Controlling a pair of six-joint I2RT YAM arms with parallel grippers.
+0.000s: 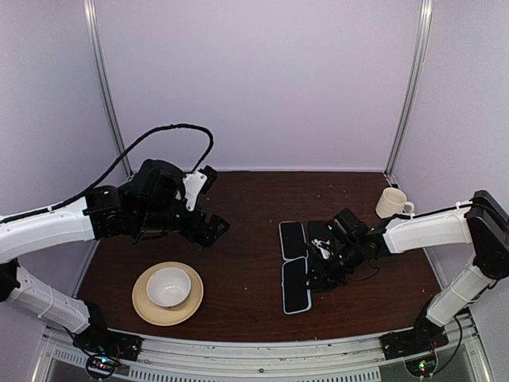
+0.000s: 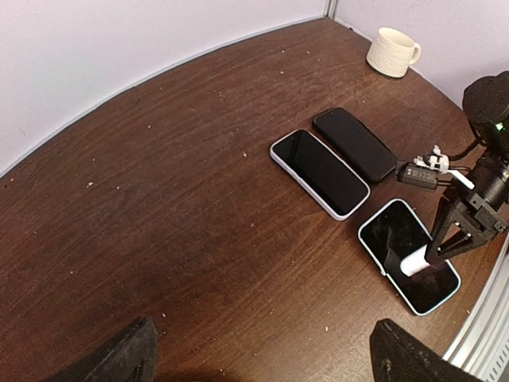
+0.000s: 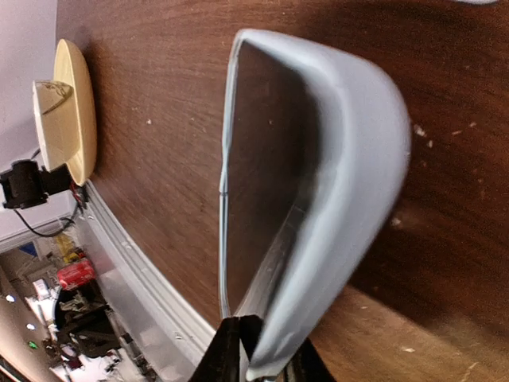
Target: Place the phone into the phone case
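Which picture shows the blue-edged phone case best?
The left wrist view: the whole case lies in sight, with the right claw pinching its edge. The top view shows the case too, but small. The right wrist view shows nearly the whole case, very close.

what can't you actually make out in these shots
Top view: the phone is partly covered by the right gripper, black on black.
Right wrist view: the phone case is close and blurred; its near end runs off the bottom edge.
Left wrist view: the left gripper is cut off by the bottom edge.
The mug: too small to see inside.
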